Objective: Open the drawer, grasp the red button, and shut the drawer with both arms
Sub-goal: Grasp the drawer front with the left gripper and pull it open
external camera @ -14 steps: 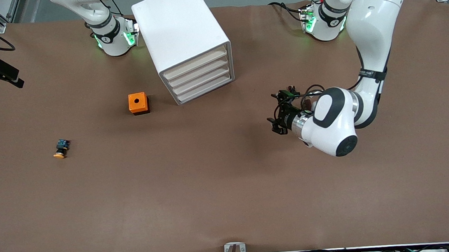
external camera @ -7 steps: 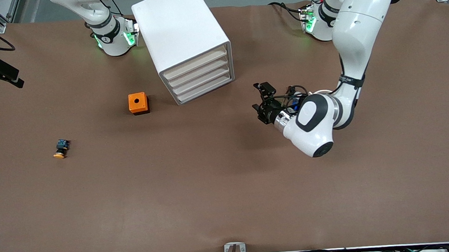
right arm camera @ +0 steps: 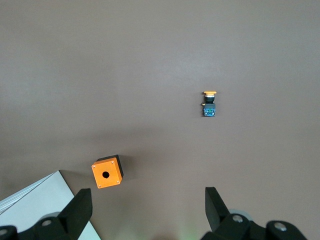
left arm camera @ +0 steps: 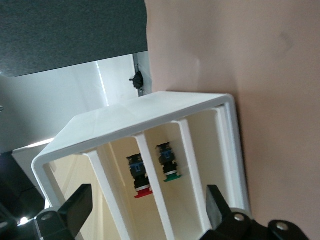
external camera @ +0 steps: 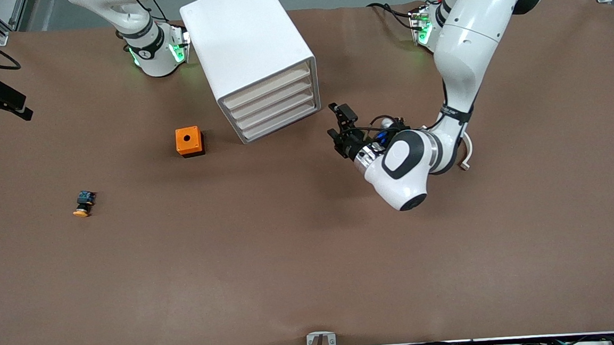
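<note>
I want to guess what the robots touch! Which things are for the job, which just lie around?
For the job: white drawer cabinet; red-capped button inside it; open left gripper by the drawer fronts; open right gripper waiting above the table.
Just lying about: orange box; orange-capped button; green-capped button in the cabinet.

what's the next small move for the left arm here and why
Probably ease the open left gripper closer to the beige drawer fronts of the tall white cabinet: all four look shut, and it hangs beside them, touching none.
</note>
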`<state>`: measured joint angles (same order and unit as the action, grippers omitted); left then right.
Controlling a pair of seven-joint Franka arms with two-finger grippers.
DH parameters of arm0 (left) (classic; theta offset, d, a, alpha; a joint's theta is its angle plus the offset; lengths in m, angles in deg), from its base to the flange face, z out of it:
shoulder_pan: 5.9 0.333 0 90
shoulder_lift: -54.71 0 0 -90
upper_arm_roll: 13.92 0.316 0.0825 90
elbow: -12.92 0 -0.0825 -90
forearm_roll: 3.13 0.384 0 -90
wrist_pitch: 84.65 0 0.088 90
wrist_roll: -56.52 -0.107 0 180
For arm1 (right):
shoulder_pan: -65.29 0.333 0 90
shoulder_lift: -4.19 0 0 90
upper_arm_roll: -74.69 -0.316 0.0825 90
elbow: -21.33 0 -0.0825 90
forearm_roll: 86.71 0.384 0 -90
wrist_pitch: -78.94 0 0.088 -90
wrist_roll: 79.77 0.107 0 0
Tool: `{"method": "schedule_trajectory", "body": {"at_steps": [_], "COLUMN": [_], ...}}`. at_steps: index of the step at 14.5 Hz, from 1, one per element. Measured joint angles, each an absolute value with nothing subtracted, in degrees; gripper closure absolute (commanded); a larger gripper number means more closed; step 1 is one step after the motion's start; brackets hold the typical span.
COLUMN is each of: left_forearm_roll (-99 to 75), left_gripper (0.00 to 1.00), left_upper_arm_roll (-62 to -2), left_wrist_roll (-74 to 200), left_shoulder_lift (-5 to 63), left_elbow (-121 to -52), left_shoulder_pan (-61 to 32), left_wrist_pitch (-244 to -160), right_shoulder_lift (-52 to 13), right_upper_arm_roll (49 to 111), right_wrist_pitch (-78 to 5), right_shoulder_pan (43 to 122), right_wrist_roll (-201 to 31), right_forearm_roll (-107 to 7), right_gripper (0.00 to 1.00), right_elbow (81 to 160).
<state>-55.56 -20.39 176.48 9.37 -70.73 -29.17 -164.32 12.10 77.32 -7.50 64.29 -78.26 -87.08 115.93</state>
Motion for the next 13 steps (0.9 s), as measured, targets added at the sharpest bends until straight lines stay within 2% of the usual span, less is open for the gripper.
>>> {"method": "schedule_trajectory", "body": {"at_steps": [3,9,13], "left_forearm_roll": [-57.2,-59.5,-60.7], "left_gripper": [0.03,0.52,0.53], "left_upper_arm_roll": [-20.4,-20.4,-20.4], "left_wrist_roll": [177.9,178.0,178.0], "left_shoulder_lift": [8.8,6.7,6.3], "left_elbow": [-70.7,-70.7,-70.7], "left_shoulder_pan": [-31.3,-34.2,-35.4], "left_wrist_pitch": [-163.9,-163.8,-163.5], "right_shoulder_lift": [12.1,12.1,12.1], "right_upper_arm_roll": [77.3,77.3,77.3], "right_wrist_pitch": [-7.5,-7.5,-7.5], "right_shoulder_pan": [64.3,64.3,64.3], "right_wrist_roll": [-78.3,-78.3,-78.3], "right_forearm_roll": [-87.1,-87.1,-87.1], "right_gripper": [0.0,0.0,0.0], "right_elbow": [115.9,115.9,115.9]}}
